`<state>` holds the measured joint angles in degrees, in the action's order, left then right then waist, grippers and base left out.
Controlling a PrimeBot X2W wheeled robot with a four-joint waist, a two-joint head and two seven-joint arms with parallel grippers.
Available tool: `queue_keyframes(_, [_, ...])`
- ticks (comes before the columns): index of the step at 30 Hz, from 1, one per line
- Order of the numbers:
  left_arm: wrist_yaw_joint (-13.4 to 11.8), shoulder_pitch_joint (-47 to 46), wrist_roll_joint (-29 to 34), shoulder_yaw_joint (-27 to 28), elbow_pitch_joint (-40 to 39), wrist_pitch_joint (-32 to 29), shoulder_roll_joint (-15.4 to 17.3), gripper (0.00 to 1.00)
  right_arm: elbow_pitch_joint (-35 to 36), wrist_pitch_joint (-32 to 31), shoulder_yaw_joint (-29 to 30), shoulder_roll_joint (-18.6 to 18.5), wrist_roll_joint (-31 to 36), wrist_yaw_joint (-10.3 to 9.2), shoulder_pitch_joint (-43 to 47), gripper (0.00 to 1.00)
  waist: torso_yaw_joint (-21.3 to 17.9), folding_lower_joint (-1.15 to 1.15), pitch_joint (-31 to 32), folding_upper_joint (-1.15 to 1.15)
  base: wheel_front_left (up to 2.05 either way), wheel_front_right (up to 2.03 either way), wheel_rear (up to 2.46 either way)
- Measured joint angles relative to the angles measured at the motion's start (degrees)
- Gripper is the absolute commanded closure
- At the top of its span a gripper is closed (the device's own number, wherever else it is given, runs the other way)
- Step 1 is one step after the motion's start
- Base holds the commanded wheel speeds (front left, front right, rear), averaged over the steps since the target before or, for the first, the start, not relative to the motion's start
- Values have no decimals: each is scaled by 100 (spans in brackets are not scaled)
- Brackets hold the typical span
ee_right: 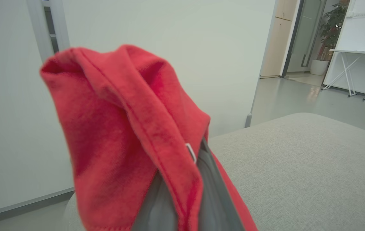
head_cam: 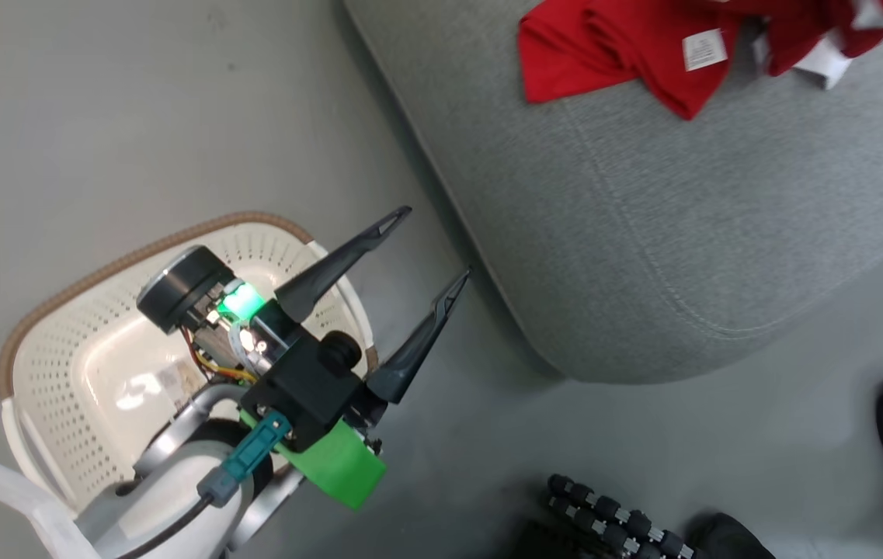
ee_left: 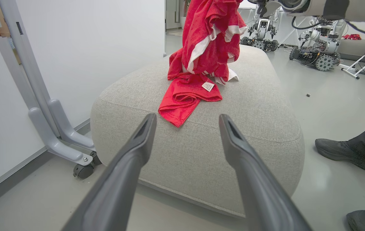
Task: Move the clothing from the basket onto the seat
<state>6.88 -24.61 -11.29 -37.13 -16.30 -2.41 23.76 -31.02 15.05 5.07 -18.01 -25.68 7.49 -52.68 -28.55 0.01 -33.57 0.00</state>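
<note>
The right gripper (ee_right: 182, 179) is pinching a red garment (ee_right: 121, 128) between closed fingers, with the cloth draping over both fingertips and hiding them. In the left wrist view that garment is hanging over the seat (ee_left: 201, 154), and its lower end is touching the heap (ee_left: 185, 99) of red clothing lying there. The basket (head_cam: 60, 365) is sitting on the floor (head_cam: 138, 116) beside the seat. Its inside is looking bare, so this is probably the last piece. The left gripper (head_cam: 436, 241) is hovering over the basket's seat-side rim with fingers spread wide, holding nothing.

The step in hand appears to be the drop. Doing it well is looking like a matter of lowering the right gripper until most of the cloth is resting on the seat, so the weight is lying there before the fingers part. Because the fabric is folding over the fingertips, it is likely to cling. Opening fully and drawing straight back along the fingers should be shedding it better than lifting upward. Releasing over the middle of the seat is looking safer than releasing near the rounded edge, where a sleeve could be sliding off.
</note>
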Motion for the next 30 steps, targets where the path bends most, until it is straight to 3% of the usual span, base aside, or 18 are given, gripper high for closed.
queue_keyframes(3, [16,-219,49,-30,-23,1,63,0,-151,1,428,-215,181,0,-227,100,154,0,-346,0,0,0,0])
queue_keyframes(10, [22,-509,85,-132,30,110,107,0,-1293,1,1010,-383,472,0,-404,100,540,0,-1017,0,0,0,0])
queue_keyframes(11, [22,-536,85,-146,55,130,105,0,-1393,1,1055,-353,480,0,-404,81,606,0,-1088,0,0,0,0])
queue_keyframes(12, [22,-547,85,-152,66,148,100,0,-1467,2,1092,-337,499,1,-407,53,661,0,-1140,0,0,0,0])
queue_keyframes(13, [22,-549,85,-158,81,161,100,0,-1581,1,1149,-321,519,1,-425,0,726,0,-1198,0,0,0,0])
queue_keyframes(22, [-9,-559,71,-213,333,432,55,0,-1584,11,1394,-177,734,1,-105,0,1063,-1,-1256,0,0,0,0])
queue_keyframes(30, [-237,-380,-75,-181,622,790,-126,0,-777,10,1448,-63,883,1,854,0,1089,-1,-702,0,0,0,0])
